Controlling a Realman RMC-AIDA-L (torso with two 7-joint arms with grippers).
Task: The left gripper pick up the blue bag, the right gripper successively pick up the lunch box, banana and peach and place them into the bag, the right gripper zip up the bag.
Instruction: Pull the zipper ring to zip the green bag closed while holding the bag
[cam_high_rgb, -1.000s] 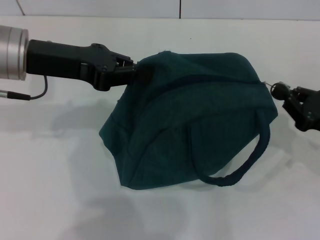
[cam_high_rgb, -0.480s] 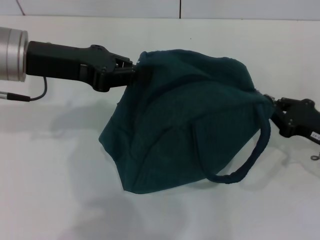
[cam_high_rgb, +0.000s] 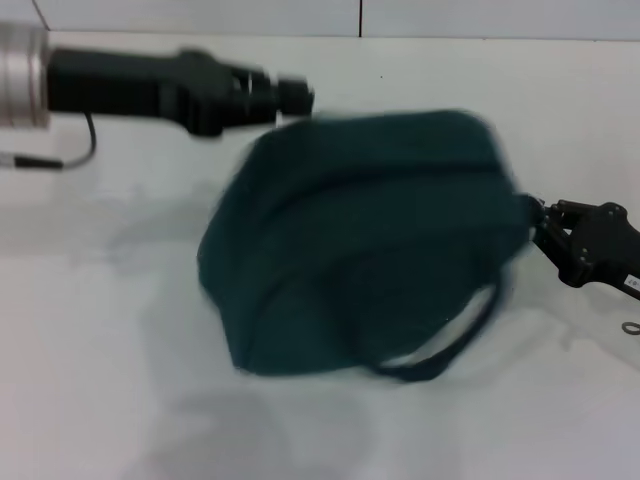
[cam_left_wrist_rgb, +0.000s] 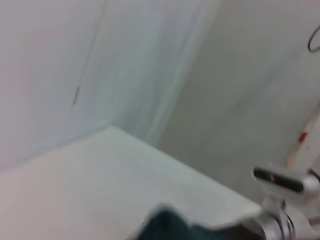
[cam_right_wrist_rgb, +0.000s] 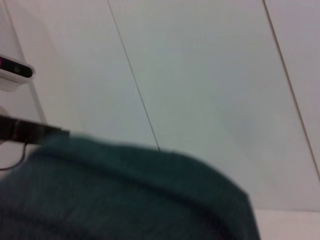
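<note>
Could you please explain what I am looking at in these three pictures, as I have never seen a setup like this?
This is a two-armed robot at a white table. The wide picture comes from a camera on its head; the other two come from cameras on its wrists. The left gripper, a black claw on a silver wrist, is up beside the blue bag and apart from it. The right gripper is at the bag's other end, touching it; whether it grips anything cannot be seen. The bag sits on the table with one rope handle hanging in front. The wrist views mostly show walls and a bit of the bag.
</note>
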